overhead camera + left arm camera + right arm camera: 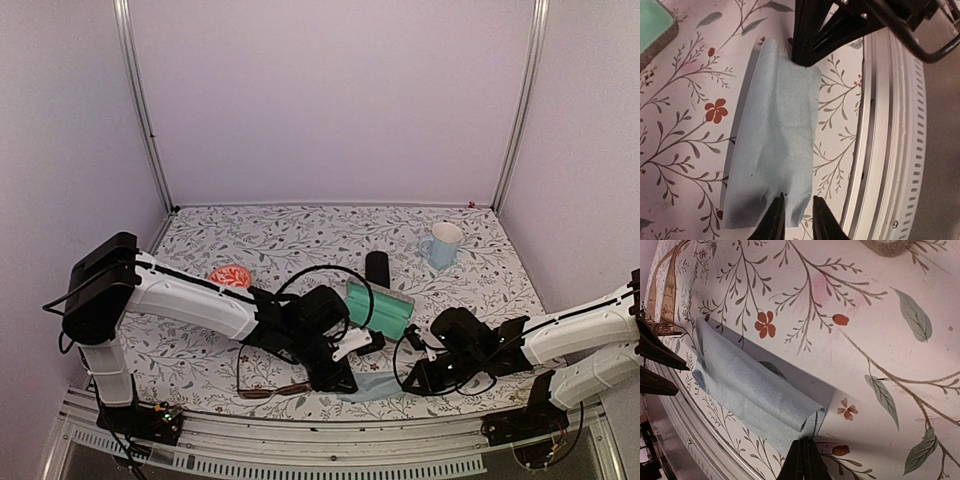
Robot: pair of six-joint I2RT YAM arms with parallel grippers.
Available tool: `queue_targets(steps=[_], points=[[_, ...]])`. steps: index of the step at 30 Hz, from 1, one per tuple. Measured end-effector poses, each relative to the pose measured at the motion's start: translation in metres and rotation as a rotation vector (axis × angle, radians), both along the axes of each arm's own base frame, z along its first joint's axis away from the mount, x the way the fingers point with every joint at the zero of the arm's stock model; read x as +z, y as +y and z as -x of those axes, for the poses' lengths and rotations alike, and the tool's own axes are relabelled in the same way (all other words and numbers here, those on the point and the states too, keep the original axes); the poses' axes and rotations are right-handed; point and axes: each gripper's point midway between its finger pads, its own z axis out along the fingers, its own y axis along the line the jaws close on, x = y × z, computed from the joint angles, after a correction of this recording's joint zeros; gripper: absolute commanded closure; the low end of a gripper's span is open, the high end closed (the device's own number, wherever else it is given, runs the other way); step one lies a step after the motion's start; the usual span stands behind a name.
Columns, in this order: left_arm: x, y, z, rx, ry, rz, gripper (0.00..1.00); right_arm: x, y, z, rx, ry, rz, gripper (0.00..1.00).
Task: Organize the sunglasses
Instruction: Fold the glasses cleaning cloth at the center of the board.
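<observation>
right pincer pinches blue cloth; left pincer ajar; brown sunglasses lie roughly left-right.

The tabletop is covered with a white cloth printed with grey leafy twigs and small red flowers. It is enclosed by plain pale lilac panels: a back wall, a left wall and a right wall. The far corners are framed by a left aluminium post and a right aluminium post. A slotted silver rail is fixed along the near edge. The scene is lit softly and evenly.
</observation>
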Motion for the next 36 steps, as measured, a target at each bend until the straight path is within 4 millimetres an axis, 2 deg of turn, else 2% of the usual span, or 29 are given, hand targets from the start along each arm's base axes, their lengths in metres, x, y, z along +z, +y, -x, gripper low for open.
queue_targets(steps=[5, 16, 24, 36], points=[[0.005, -0.005, -0.004, 0.008, -0.017, 0.012, 0.79, 0.001, -0.002, 0.001, -0.003, 0.002, 0.006, 0.99], [-0.002, -0.005, -0.011, 0.029, -0.043, -0.009, 0.79, 0.004, -0.001, 0.003, -0.003, 0.000, -0.003, 1.00], [-0.002, -0.005, -0.013, 0.036, -0.050, -0.012, 0.79, 0.005, -0.003, 0.000, -0.028, -0.007, 0.006, 0.83], [-0.003, -0.005, -0.015, 0.043, -0.059, -0.016, 0.79, 0.006, -0.002, -0.006, -0.055, -0.015, 0.022, 0.83]])
